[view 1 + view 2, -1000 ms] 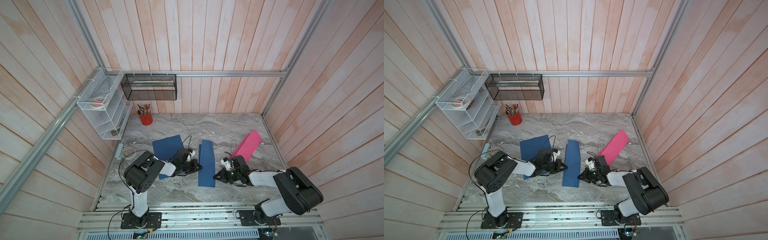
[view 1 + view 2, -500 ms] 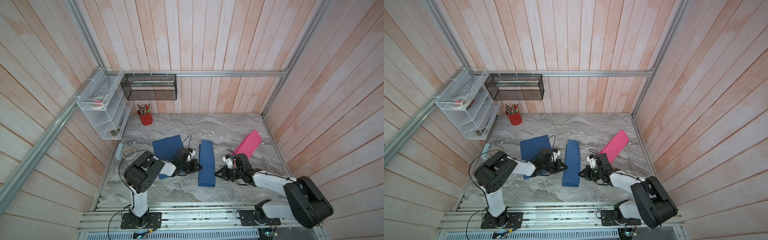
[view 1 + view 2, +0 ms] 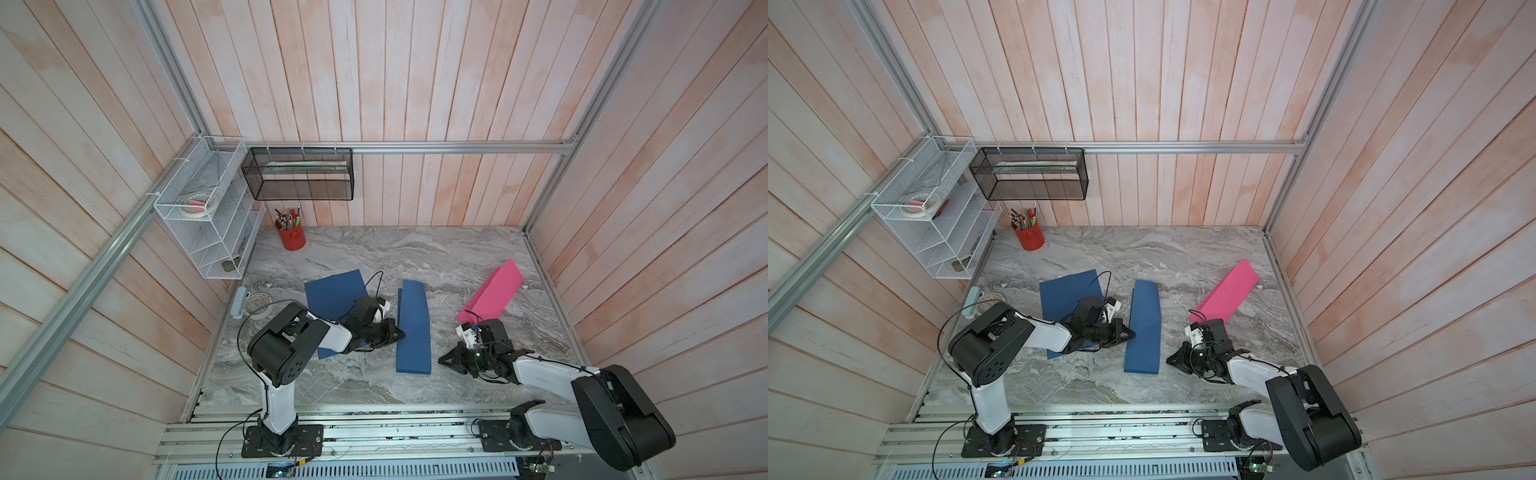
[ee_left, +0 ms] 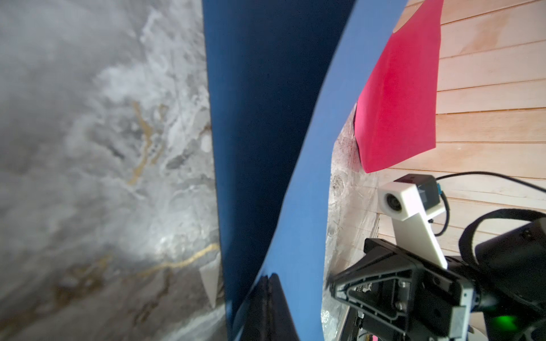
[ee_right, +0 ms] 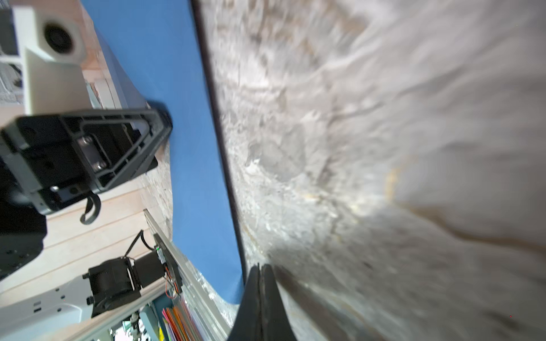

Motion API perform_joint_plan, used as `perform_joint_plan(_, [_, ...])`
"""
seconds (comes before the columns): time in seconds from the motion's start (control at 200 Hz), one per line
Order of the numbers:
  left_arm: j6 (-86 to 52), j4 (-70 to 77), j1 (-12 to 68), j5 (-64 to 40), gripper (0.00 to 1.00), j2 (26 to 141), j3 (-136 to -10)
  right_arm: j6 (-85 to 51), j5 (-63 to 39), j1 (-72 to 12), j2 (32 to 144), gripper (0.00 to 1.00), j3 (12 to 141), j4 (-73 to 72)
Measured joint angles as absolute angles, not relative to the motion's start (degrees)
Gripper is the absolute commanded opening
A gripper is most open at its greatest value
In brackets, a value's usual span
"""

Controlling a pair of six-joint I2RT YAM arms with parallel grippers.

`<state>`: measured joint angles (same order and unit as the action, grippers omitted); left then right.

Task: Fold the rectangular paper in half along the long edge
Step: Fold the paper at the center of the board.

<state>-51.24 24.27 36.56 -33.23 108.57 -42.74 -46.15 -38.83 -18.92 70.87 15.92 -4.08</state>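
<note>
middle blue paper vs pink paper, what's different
The middle blue paper is dark blue; the pink paper is bright pink. The blue paper runs nearly straight out at centre; the pink paper lies diagonally, far right. The left tool grips the blue paper's edge, not the pink paper. Both are folded lengthwise.

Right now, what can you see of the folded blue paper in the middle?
The folded blue paper is a long, narrow dark-blue strip, doubled over, lying on the marble table. Its top layer bows up a little, not pressed flat. The closed fingers of the left gripper touch its long edge; the right gripper sits apart.
</note>
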Motion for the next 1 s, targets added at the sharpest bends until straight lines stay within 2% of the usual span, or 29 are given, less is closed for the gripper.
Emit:
perform_joint_plan(0.145, [-51.24, 24.47, 36.56, -33.28, 0.0, 108.66, -42.74, -46.26, -39.53, -20.67, 70.91, 0.0, 19.03, -3.84])
perform_joint_plan(0.41, [-51.22, 24.45, 36.56, -33.28, 0.0, 108.66, -42.76, -48.66, -39.81, -29.89, 78.0, 0.0, 21.93, -8.19])
perform_joint_plan(0.595, [-51.18, 24.21, 36.56, -33.26, 0.0, 108.66, -42.87, -49.95, -39.83, -29.65, 77.73, 0.0, 17.43, -8.45])
perform_joint_plan(0.765, [-50.74, 23.64, 36.56, -33.34, 0.0, 108.66, -43.11, -49.28, -39.75, -25.69, 72.01, 0.0, 14.74, -4.34])
perform_joint_plan(1.0, [-50.43, 23.07, 36.56, -33.45, 0.0, 108.66, -43.4, -46.59, -39.05, -21.93, 71.35, 0.0, 19.51, 0.47])
